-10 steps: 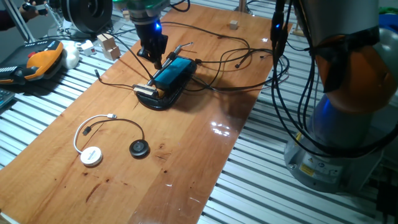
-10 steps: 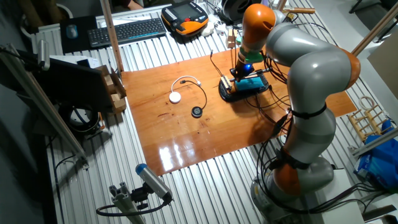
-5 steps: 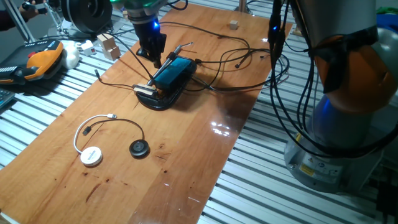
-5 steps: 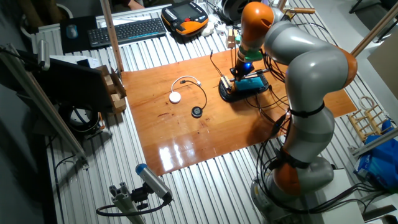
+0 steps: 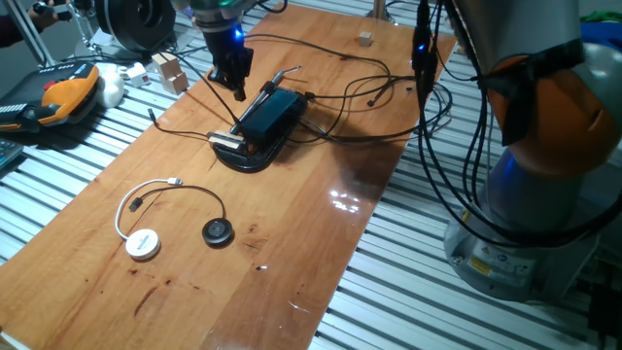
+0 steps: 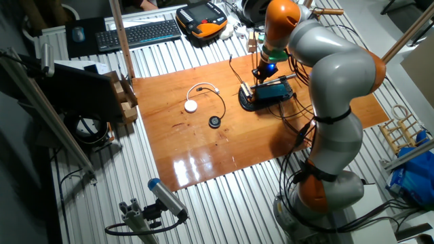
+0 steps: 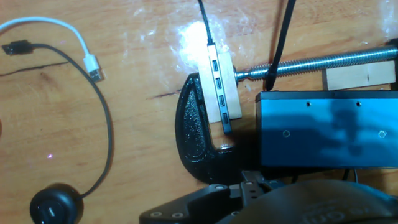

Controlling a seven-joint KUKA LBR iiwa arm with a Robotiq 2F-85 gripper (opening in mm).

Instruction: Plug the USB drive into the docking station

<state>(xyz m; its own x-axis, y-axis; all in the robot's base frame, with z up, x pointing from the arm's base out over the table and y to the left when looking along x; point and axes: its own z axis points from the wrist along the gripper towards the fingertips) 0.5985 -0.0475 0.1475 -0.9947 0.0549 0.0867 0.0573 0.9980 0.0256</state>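
The docking station (image 5: 268, 113) is a flat blue box with thin black cables, held in a black clamp (image 5: 245, 157) at the middle of the wooden table. It also shows in the other fixed view (image 6: 272, 90) and in the hand view (image 7: 329, 130). My gripper (image 5: 236, 89) hangs well above the table by the box's far left side, and shows in the other fixed view (image 6: 262, 72) too. Its fingers look close together, but I cannot see what is between them. No USB drive shows clearly. A silver hub (image 7: 221, 87) with several ports is held in the clamp's jaws.
A round white puck (image 5: 142, 243) with a white cable and a black puck (image 5: 218, 231) lie at the near left. Loose black cables (image 5: 369, 92) run behind the box. Wooden blocks (image 5: 168, 70) and an orange pendant (image 5: 63, 92) sit at the far left.
My gripper has moved a little to the far left, away from the docking station's corner. Nothing else has moved.
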